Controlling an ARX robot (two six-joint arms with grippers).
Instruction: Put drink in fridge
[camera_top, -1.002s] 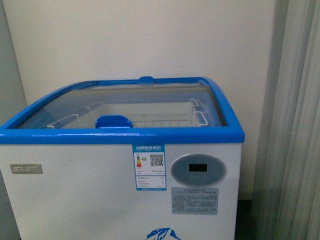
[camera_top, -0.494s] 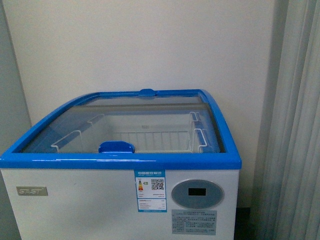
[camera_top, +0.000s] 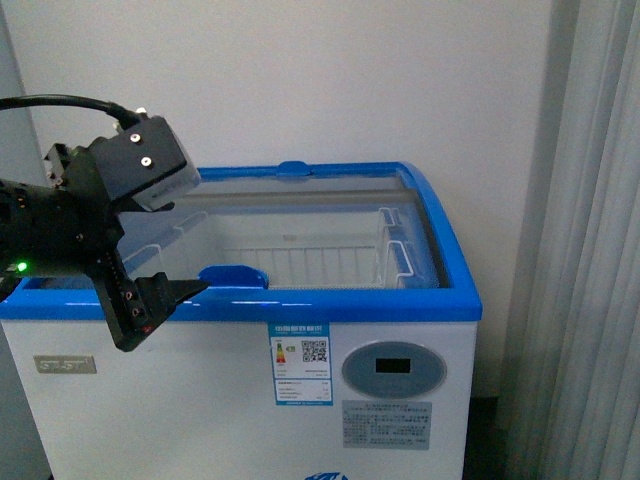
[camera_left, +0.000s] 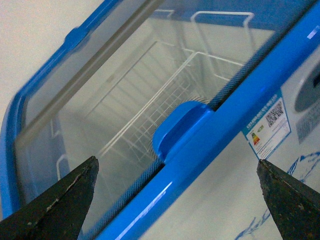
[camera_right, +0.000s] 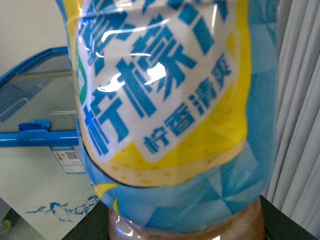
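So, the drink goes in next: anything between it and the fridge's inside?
Yes: the glass lid is shut over the fridge, its handle at the front rim, the open left gripper near it.

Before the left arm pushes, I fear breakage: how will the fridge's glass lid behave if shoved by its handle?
The glass lid looks rigid, so it probably slides within the blue rim rather than flexing. Being glass, it is likely heavy and breakable. Its blue handle looks solid enough to push.
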